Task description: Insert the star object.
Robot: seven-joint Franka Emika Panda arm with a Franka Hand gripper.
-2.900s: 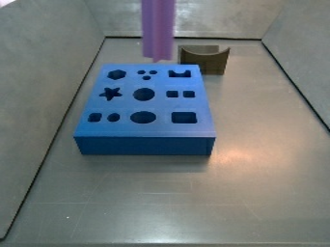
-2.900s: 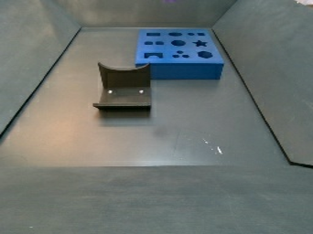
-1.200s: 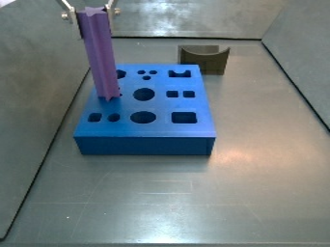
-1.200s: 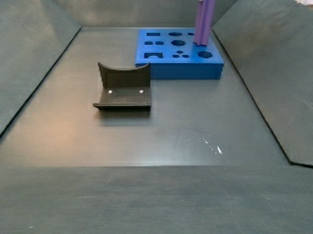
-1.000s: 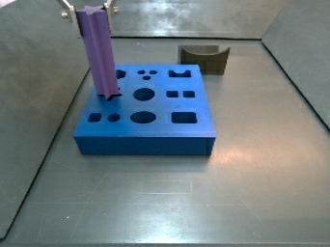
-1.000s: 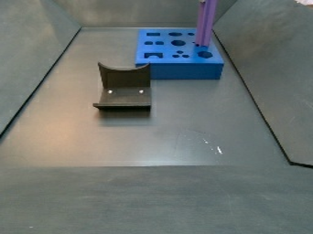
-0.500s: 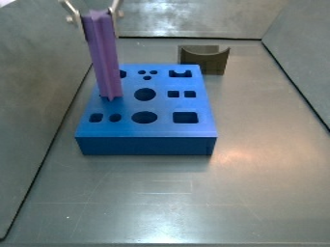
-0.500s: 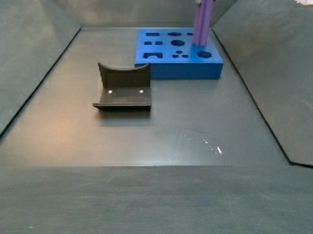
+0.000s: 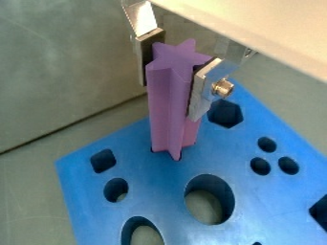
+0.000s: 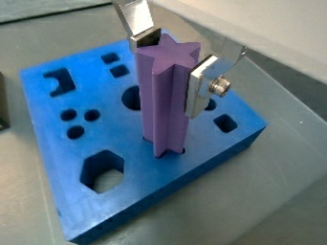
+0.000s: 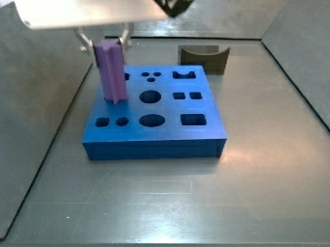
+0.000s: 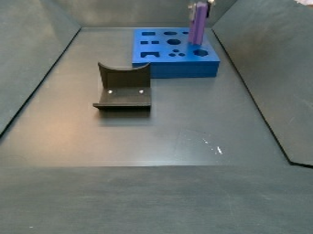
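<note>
The star object (image 9: 169,110) is a lilac ridged peg. It stands upright with its lower end down in the star hole of the blue block (image 9: 134,187). It shows in both wrist views (image 10: 166,105) and both side views (image 11: 112,72) (image 12: 197,26). My gripper (image 9: 169,100) (image 10: 169,78) is shut on the peg's top, one silver finger on each side. In the side views the gripper (image 11: 112,41) (image 12: 197,7) sits low over the block (image 11: 154,145) (image 12: 184,69).
The blue block (image 10: 128,196) has several other shaped holes. A small dark olive curved piece (image 11: 204,58) (image 12: 123,89) lies on the grey floor, apart from the block. Grey walls enclose the floor.
The gripper has come down with the peg. The peg now stands lower, sunk into the star hole. The blue block has shifted slightly.
</note>
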